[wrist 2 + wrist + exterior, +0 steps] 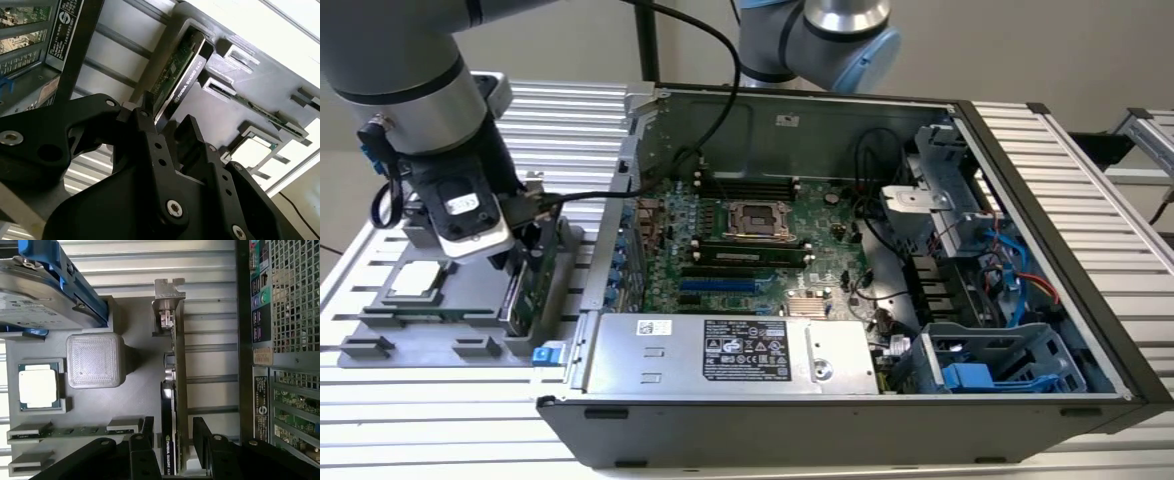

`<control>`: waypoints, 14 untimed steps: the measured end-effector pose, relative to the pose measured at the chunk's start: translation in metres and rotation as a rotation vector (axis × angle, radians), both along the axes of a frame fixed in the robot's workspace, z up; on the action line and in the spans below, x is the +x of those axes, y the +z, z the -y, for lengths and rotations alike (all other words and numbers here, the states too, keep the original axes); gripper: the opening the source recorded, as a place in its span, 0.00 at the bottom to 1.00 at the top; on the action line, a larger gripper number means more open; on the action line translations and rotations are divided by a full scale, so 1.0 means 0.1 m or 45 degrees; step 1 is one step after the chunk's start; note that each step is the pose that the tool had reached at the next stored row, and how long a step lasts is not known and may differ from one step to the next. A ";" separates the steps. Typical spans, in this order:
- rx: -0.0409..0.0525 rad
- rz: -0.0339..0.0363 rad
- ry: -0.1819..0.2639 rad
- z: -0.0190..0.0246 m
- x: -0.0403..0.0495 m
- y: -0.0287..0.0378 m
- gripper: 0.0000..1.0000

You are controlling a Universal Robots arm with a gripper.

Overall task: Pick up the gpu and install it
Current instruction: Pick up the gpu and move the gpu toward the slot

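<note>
The gpu (172, 390) stands on its edge in a slot of the grey parts fixture (135, 390), its silver bracket at one end and its black shroud facing the fixture's middle. In the exterior view the gpu (524, 292) is at the left, beside the open computer case (1067, 250). My gripper (172, 432) is lowered over the middle of the card and is open, with one black finger (148, 429) on each side and a small gap to the card on both. The second wrist view shows the same straddle of the gpu (181, 75) by my gripper (167, 122).
On the fixture lie a square silver CPU chip (39, 386), a hard drive in a blue frame (40, 290), a grey block (95, 360) and a memory stick (75, 431). The case's rear wall (280, 315) runs close along the gpu's slot. The motherboard (747, 240) lies exposed inside the case.
</note>
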State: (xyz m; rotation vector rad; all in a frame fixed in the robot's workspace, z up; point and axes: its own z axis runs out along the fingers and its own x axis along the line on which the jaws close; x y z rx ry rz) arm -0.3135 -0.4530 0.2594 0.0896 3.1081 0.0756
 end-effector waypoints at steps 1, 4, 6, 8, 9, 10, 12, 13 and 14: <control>0.000 0.0011 0.000 -0.013 -0.001 -0.008 1.00; 0.000 0.0044 0.000 -0.051 -0.003 -0.029 1.00; 0.000 0.0066 0.001 -0.078 -0.004 -0.044 1.00; 0.000 0.0097 0.001 -0.097 -0.005 -0.059 1.00; 0.001 0.0113 0.001 -0.105 -0.005 -0.069 1.00; 0.001 0.0120 0.001 -0.112 -0.005 -0.079 1.00; 0.001 0.0137 0.001 -0.124 -0.005 -0.100 1.00; 0.001 0.0151 0.001 -0.129 -0.005 -0.109 1.00; 0.001 0.0161 0.002 -0.133 -0.005 -0.116 1.00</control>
